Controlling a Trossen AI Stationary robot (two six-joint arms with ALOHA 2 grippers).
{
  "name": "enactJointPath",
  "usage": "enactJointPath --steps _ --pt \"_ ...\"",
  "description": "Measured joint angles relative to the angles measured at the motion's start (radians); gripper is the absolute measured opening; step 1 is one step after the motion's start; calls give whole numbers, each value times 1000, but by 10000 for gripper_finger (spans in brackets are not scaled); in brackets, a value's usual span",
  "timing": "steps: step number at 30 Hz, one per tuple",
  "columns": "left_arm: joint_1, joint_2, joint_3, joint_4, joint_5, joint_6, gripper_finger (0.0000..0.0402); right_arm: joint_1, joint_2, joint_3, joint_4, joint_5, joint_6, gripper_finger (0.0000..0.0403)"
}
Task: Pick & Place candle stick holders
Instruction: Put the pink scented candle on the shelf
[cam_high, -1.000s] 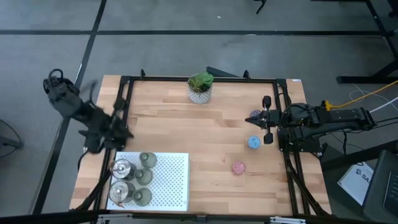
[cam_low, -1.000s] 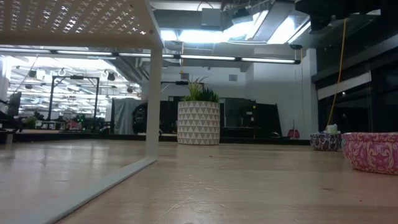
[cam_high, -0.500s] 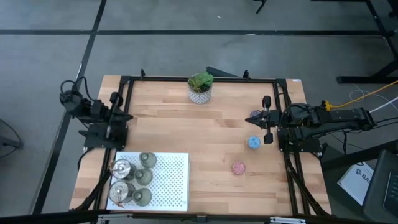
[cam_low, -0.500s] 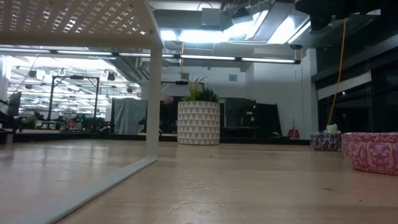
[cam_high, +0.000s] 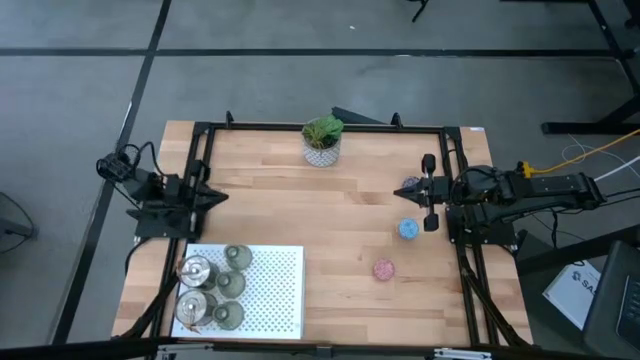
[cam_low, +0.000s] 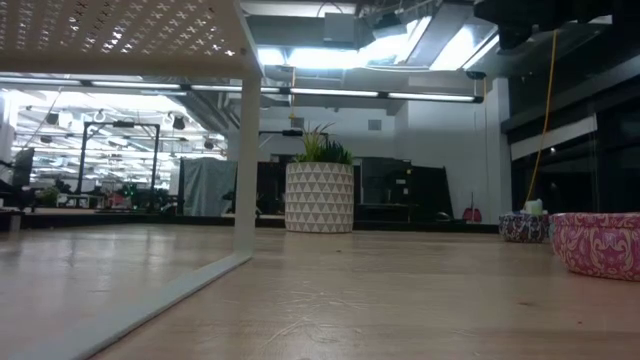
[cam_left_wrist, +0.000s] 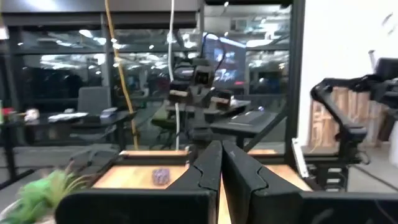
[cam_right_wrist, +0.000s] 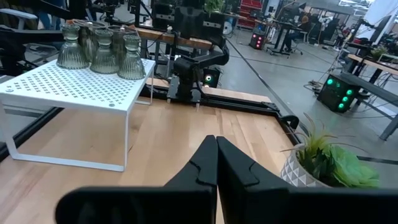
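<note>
Already parked on the white rack: 5 holders, 2 silver and 3 olive-grey. Left on the bench, right of the rack: blue holder, pink holder, purple holder. Left jaws clenched, empty, beyond the rack. Right jaws clenched, empty, at the purple holder.
</note>
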Motion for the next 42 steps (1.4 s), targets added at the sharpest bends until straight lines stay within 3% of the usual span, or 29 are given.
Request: enactJointPath --steps 10,22,34,42 --pt "110 -1 -156 274 55 24 8 0 0 0 -1 -1 0 1" --pt "283 -1 -252 299 160 -107 6 0 0 0 0 -2 0 1" --pt "432 -1 -254 280 416 -138 8 0 0 -1 0 -2 0 1" --pt "504 0 -299 337 424 -156 6 0 0 -2 0 -2 0 1"
